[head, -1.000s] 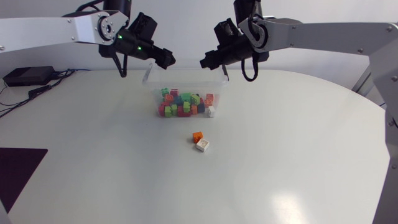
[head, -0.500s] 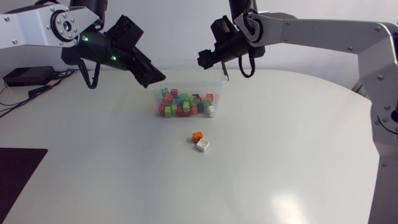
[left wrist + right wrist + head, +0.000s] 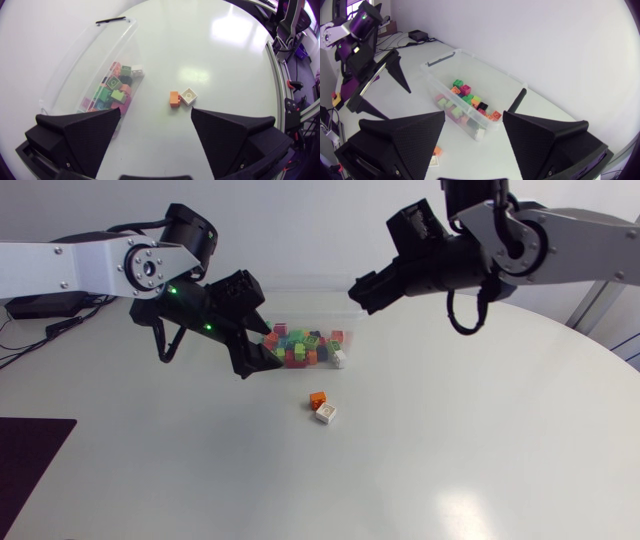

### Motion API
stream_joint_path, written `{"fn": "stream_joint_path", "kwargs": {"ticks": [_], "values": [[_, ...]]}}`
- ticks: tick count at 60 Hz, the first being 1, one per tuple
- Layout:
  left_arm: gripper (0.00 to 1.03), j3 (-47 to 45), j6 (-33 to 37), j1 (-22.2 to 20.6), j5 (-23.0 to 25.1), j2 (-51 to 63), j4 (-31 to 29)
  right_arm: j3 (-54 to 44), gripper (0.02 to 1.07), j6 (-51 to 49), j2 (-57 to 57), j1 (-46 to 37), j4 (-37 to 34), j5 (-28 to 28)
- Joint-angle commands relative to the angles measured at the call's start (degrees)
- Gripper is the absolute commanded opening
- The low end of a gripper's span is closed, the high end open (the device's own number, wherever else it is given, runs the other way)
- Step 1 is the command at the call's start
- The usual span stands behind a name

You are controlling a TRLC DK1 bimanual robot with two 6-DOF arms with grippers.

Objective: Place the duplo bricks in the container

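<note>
— Left gripper (image 3: 262,358) hangs spread wide and empty, just over the container's (image 3: 312,302) near left corner. The right gripper (image 3: 360,288) is also spread and empty, up by the far right corner.

— How far along is the job?

— Nearly done, I'd judge. A heap of coloured bricks (image 3: 300,348) already lies inside the container. Two are outside it on the table (image 3: 450,440): an orange brick (image 3: 318,399) and a white brick (image 3: 325,414), touching each other, near the container's front wall. Neither is held.

— Any labels or writing?

— None that I can read on the container or the bricks.
</note>
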Motion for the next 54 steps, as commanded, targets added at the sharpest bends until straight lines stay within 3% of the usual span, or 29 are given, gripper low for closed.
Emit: {"fn": "stream_joint_path", "kwargs": {"ticks": [1, 25, 54], "values": [[0.98, -0.6, 2.5, -0.8, 0.4, 3.5, -0.9, -5.8, 0.87, -1.3, -4.1, 0.4, 1.0, -0.5], [0.98, 3.9, 3.6, -5.4, -1.1, 13.9, -2.0, -21.8, 0.87, -4.0, -13.1, 0.7, 2.9, -2.1], [0.98, 10.9, 3.0, -9.1, -5.9, 25.1, -1.7, -27.7, 0.87, -7.0, -11.6, 4.5, 4.0, -2.8]]}}
